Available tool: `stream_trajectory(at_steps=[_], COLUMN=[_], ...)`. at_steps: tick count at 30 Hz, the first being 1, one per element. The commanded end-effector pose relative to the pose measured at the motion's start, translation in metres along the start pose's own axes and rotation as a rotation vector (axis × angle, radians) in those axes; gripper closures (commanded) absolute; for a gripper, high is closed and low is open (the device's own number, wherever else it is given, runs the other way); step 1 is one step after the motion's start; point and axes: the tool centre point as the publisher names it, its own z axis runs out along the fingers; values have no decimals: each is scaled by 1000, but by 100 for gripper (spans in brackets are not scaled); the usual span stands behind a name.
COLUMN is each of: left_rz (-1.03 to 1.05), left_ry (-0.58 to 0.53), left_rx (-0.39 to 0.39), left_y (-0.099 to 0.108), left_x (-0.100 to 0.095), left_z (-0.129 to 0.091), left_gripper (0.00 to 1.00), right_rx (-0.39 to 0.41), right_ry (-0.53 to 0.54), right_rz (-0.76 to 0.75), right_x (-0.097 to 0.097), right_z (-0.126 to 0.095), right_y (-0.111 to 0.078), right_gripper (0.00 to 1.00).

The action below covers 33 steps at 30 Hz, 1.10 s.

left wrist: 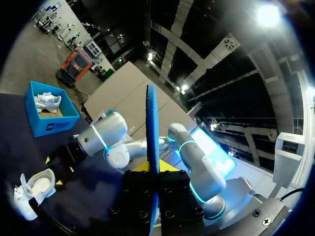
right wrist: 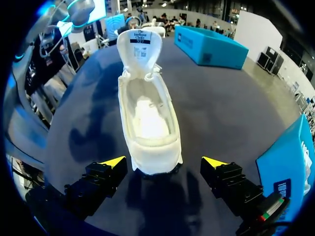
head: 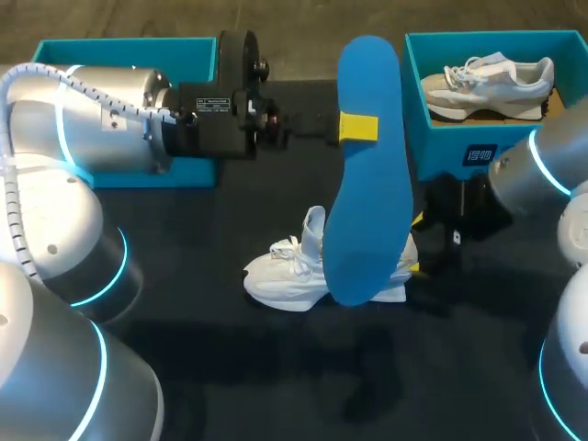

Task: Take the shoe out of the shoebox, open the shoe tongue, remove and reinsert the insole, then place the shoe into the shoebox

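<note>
We hold the insole [head: 367,184] aloft in our left end effector [head: 358,127], ready for reinsertion. Our right end effector [right wrist: 165,164], open, brackets the shoe [right wrist: 147,118] at its heel.

From where I stand, the left end effector [head: 356,127] is clamped on the insole [head: 367,184], which stands on edge between its fingers and reaches well ahead of them, up off the worktop [head: 276,367]. Under the insole's lower end, the shoe [head: 294,271] sits on its sole on the worktop. The right end effector [right wrist: 165,164] is at the shoe's heel, which lies between its spread fingers with a gap on each side, and the toe points straight ahead of it. Just beside the right end effector stands the shoebox [head: 459,138], with a second shoe [head: 487,83] inside. A second box [head: 119,50] lies well ahead of it, past the shoe's toe.
</note>
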Motion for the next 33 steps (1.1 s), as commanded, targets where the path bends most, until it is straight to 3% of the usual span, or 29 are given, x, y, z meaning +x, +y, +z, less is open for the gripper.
stream_trajectory(at_steps=[1, 14, 33], left_rz=[0, 0, 0], left_ry=[1, 1, 1], left_rx=[3, 3, 3], left_y=[1, 1, 1], left_x=[0, 0, 0], left_z=[0, 0, 0], left_gripper=[100, 100, 100], right_rx=[166, 340, 479], right_ry=[10, -1, -21], right_rz=[-5, -61, -92], right_x=[-1, -2, 3], right_z=[-12, -33, -34], right_y=[2, 9, 25], right_gripper=[0, 0, 0])
